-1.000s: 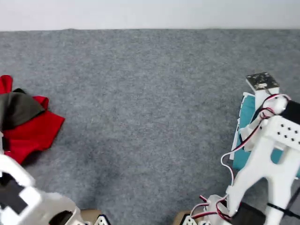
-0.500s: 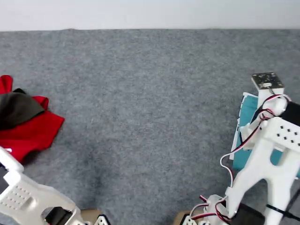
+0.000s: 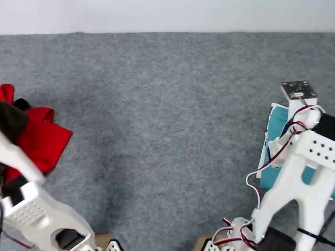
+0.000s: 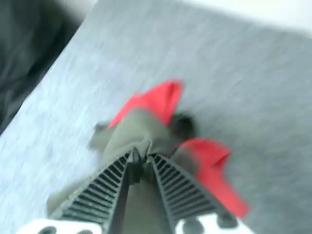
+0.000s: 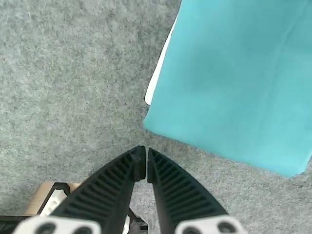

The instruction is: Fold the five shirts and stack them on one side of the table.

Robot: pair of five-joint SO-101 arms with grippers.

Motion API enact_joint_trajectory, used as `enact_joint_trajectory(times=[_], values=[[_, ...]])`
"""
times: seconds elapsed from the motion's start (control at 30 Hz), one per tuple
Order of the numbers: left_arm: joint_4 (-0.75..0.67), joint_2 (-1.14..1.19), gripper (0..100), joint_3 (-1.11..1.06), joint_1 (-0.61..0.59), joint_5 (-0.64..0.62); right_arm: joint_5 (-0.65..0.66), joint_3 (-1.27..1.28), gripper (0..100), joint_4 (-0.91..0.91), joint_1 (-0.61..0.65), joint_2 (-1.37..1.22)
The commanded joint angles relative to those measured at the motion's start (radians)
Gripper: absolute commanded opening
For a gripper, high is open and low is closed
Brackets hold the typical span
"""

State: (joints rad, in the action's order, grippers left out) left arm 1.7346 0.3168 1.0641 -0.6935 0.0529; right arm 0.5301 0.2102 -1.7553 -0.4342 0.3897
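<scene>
High view, grey felt table (image 3: 172, 104), white wall (image 3: 167, 15)

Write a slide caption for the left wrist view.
The left gripper pinches the dark shirt and lifts it off the red shirt.

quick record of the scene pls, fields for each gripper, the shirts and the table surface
left gripper: shut on a fold of the dark grey shirt
dark grey shirt: crumpled, being lifted off the red shirt
red shirt: unfolded, at the table's left edge
right gripper: shut, holding nothing, over the mat beside the teal shirt
teal shirt: folded flat, right side of the table
white fabric: edge showing from under the teal shirt
surface: grey felt mat
</scene>
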Motion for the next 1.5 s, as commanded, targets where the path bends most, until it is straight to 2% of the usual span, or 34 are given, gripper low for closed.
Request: enact_joint_trajectory(times=[0.0,0.23,0.4,0.6,0.7,0.87,1.03,1.2,1.37,1.47], values=[[0.02,-0.124,0,0.064,0.193,-0.02,-0.011,-0.005,0.9,-0.042,0.008,0.042],[0.02,-0.212,0,0.064,0.555,-0.017,-0.011,-0.005,0.9,-0.042,0.008,0.042],[0.021,-0.229,0,0.054,0.743,-0.009,-0.011,-0.005,0.9,-0.042,0.008,0.042],[0.02,-0.229,0,-0.122,0.941,0.026,-0.011,-0.005,0.9,-0.042,0.01,0.042],[0.002,-0.222,0,-0.225,0.994,0.026,-0.011,-0.005,0.9,-0.042,0.01,0.039],[-0.107,-0.224,0,-0.361,1.076,0.023,-0.011,-0.005,0.9,-0.042,0.01,0.038],[-0.183,-0.226,0,-0.374,1.208,0.023,-0.011,-0.005,0.9,-0.042,0.01,0.041],[-0.173,-0.236,0,-0.331,1.33,0.02,-0.011,-0.005,0.9,-0.042,0.007,0.041],[-0.164,-0.224,0,-0.177,1.346,0.018,-0.011,-0.003,0.9,-0.044,0.005,0.041],[-0.161,-0.224,0,-0.173,1.31,0.018,-0.011,-0.003,0.9,-0.044,0.005,0.041]])
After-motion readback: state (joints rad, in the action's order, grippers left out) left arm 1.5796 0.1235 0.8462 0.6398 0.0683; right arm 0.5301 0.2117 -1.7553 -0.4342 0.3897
